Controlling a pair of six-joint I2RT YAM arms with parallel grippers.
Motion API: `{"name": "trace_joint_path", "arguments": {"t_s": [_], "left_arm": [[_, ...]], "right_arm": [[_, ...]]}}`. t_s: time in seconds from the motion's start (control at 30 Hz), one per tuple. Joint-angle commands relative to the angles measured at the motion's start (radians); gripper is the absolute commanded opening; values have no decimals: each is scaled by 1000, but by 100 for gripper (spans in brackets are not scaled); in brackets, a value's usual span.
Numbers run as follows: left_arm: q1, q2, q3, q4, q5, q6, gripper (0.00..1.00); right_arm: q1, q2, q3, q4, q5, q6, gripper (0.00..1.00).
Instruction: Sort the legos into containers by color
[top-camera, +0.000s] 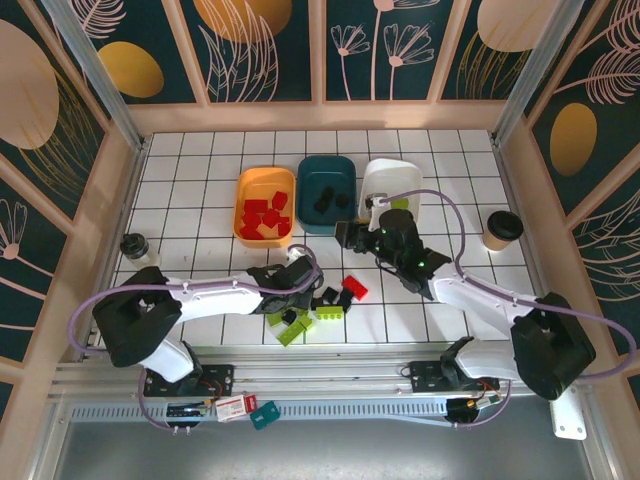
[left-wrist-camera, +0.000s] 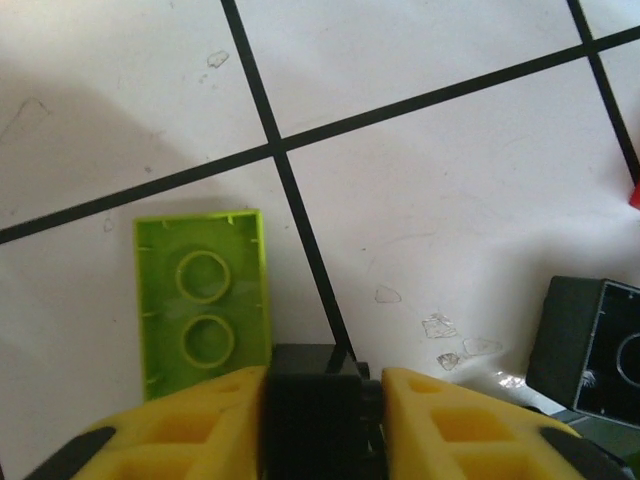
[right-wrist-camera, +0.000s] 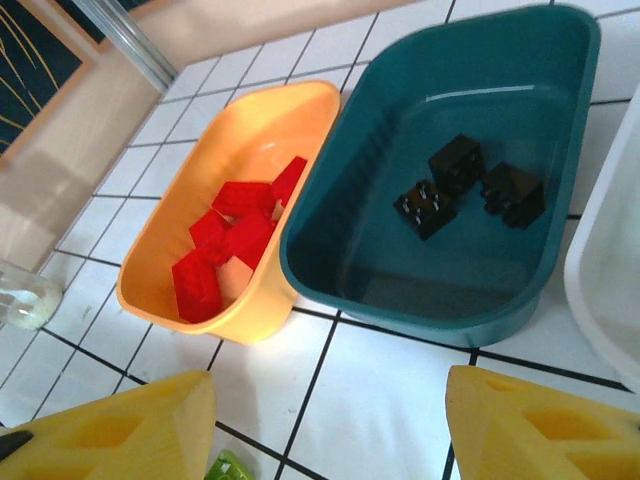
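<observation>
Legos are lying scattered on the tiled desk between the arms, red ones sitting in the orange tub and black ones in the teal tub. The left end effector is clamping a black brick beside a lime brick; the right end effector is hovering, fingers apart, near the tubs.

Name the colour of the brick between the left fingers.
The brick is black; the left wrist view shows it best.
</observation>
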Motion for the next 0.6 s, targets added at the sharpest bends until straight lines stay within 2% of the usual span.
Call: {"name": "trace_joint_path", "arguments": {"t_s": [0.0,0.1,0.27,0.43,0.57], "left_arm": [[-2,12,19,-8,-22,14,25],[-2,-15,18,-7,-33,11,16],[11,-73,88,-52,-100,35,15],[138,-71,204,-6,-35,102,15],[223,57,377,37,26,150,15]], "right_arm": [[-13,-37,-24,-16,32,1,63],[-22,-54,-38,-17,32,4,63],[-30,-82,-65,-15,32,14,63],[-33,-104,-102,-16,32,31,63],[-33,-127,-131,-35,32,40,63]]}}
